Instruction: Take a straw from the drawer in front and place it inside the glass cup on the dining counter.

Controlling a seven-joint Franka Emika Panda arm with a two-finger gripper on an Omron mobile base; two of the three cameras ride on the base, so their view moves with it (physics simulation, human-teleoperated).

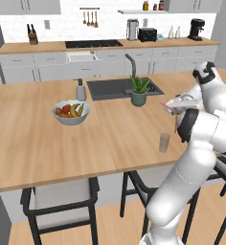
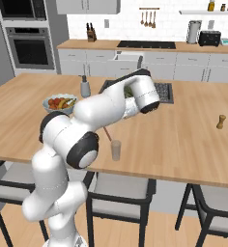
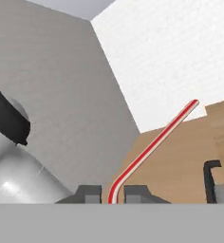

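My gripper (image 1: pixel 172 109) hangs over the dining counter (image 1: pixel 33 143), shut on the thin red-pink straw (image 1: pixel 175 123). In the hand view the straw (image 3: pixel 152 147) rises from between the two fingertips of the gripper (image 3: pixel 113 194) and slants up to the right. The glass cup (image 1: pixel 164 142) stands upright near the counter's front edge, just below and slightly left of the straw's lower end. From the right base view the straw (image 2: pixel 107 134) pokes out under my arm, close above and left of the cup (image 2: pixel 116 150). The white drawer (image 1: pixel 81 56) stands open at the far cabinets.
A fruit bowl (image 1: pixel 71 111), a grey soap dispenser (image 1: pixel 81 90), a potted plant (image 1: pixel 139 91) and the dark sink (image 1: pixel 112 87) with its faucet sit on the island. Salt and pepper shakers (image 2: pixel 227 122) stand to the right. Black stools (image 1: pixel 57 201) line the near edge.
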